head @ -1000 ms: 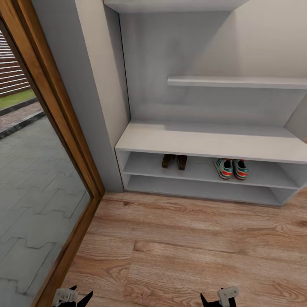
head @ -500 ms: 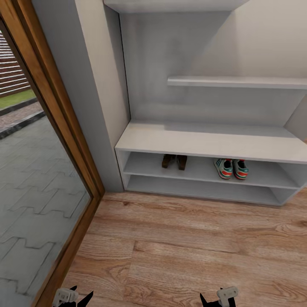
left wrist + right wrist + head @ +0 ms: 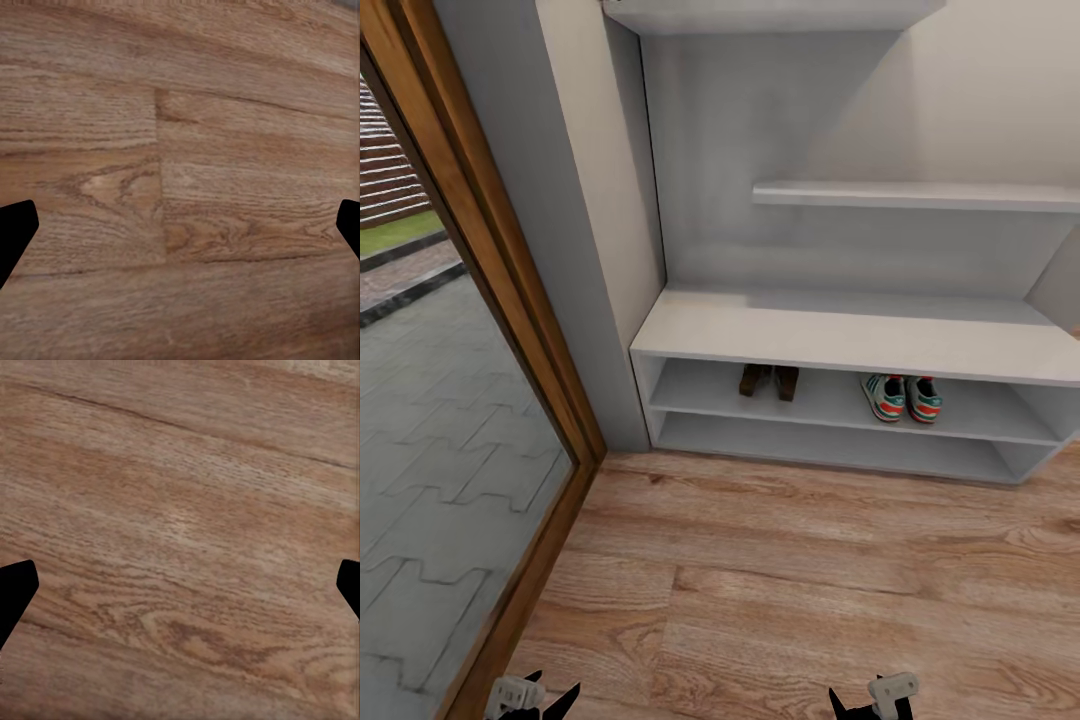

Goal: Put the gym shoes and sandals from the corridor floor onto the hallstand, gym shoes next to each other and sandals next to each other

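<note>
Far ahead of my left pincer [image 3: 532,697] and right pincer [image 3: 872,700], nothing has shifted: sandals [image 3: 768,380] and gym shoes [image 3: 901,396] sit paired on the hallstand [image 3: 840,340] shelf. Beneath each wrist, both pincers gape empty over corridor floor [image 3: 180,150]; task looks done.
</note>
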Robot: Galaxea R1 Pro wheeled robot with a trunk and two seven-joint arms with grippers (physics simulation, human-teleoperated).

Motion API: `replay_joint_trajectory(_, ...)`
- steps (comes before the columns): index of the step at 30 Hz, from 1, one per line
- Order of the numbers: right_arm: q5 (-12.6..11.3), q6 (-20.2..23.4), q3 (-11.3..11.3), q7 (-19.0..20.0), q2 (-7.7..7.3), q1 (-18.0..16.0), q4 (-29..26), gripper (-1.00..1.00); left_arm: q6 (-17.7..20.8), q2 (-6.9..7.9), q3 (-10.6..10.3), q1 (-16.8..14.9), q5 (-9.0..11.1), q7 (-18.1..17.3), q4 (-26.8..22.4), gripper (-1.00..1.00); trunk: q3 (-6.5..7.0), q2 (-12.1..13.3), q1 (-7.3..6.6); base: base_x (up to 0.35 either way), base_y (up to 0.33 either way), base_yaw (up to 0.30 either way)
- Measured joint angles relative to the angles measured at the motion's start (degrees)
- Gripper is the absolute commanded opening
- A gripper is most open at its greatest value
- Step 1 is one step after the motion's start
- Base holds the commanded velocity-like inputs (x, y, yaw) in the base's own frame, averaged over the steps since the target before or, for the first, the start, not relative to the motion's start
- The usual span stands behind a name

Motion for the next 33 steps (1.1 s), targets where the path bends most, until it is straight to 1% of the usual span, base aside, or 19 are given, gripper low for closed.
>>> replay_joint_trajectory(12,0.0,0.0,0.0,0.0,0.00,0.0,0.0,1.00,0.1,-0.03,0.2,0.0,0.4,0.1,0.0,1.00,2.15,4.8,-2.64,0.000,0.000,0.000)
replay_joint_trajectory(33,0.0,0.0,0.0,0.0,0.00,0.0,0.0,1.00,0.2,-0.33,0.2,0.0,0.6,0.1,0.0,1.00,2.16,4.8,-2.64,0.000,0.000,0.000)
